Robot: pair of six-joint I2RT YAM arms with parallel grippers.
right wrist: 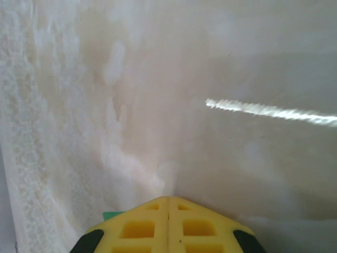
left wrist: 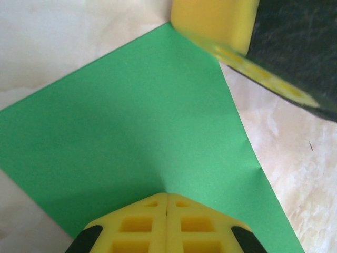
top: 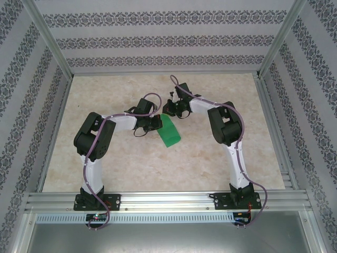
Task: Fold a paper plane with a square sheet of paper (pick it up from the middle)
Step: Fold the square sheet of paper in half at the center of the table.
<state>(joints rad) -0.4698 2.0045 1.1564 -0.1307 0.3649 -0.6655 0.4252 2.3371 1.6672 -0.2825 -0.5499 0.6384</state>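
Two robot arms meet over the green sheet of paper (top: 170,133), which lies flat near the middle of the marbled worktop (top: 131,163). The left gripper (left wrist: 167,196), fingers pressed together, has its tip on the sheet. The right gripper (right wrist: 168,199), also closed tight, sits at the sheet's far corner.

Green paper sheet (top: 170,133), folded narrow, flat, mid-workspace
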